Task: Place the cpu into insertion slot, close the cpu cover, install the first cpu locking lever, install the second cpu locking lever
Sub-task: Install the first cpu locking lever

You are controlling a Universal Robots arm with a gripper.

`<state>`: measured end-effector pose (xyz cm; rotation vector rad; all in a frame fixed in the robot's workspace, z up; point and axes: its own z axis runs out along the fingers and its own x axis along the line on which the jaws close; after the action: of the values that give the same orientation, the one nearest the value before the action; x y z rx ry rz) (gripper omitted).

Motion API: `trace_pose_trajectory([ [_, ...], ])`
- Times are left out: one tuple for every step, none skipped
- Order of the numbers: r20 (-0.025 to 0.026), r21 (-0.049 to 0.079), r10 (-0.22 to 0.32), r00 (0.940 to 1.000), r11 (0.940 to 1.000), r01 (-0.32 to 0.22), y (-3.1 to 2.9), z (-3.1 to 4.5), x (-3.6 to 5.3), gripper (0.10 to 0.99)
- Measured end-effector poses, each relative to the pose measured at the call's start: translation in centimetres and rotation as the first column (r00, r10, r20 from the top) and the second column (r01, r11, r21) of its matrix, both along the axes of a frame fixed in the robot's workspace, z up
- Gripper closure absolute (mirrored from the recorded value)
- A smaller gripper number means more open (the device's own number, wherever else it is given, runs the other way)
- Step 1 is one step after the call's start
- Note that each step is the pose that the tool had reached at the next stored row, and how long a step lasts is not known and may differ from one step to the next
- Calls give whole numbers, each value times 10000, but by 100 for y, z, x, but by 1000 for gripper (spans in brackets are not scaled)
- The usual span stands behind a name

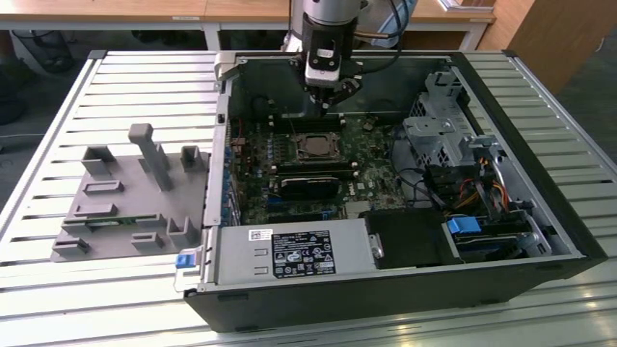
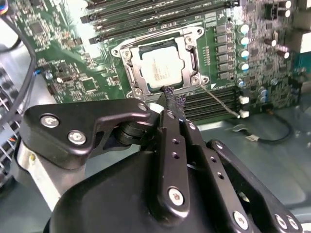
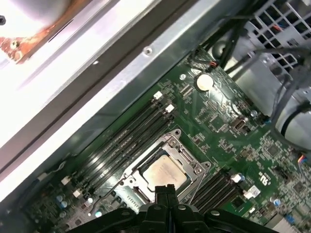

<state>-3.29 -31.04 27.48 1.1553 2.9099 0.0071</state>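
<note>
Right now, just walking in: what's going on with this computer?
A robot arm's hand, shut and holding nothing, is low inside an open case, its tips right beside the cpu. The cpu is seated on the motherboard with the cover down around it.

The arm (image 1: pixel 328 13) hangs vertical, its gripper (image 1: pixel 329 102) pointing straight down, fingers (image 2: pixel 171 104) pressed together.
</note>
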Motion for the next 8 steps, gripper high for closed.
trace_pose_trajectory([
  [0,0,157,9999,9999,-157,0,0,0,980],
  [0,0,310,9995,9995,-310,0,0,0,980],
  [0,0,480,9988,9988,-480,0,0,0,980],
  [0,0,632,9980,9980,-632,0,0,0,980],
  [0,0,787,9969,9969,-787,0,0,0,980],
  [0,0,940,9956,9956,-940,0,0,0,980],
  [0,-1,1096,9940,9940,-1096,0,0,0,980],
  [0,-1,1249,9922,9922,-1249,0,0,0,980],
])
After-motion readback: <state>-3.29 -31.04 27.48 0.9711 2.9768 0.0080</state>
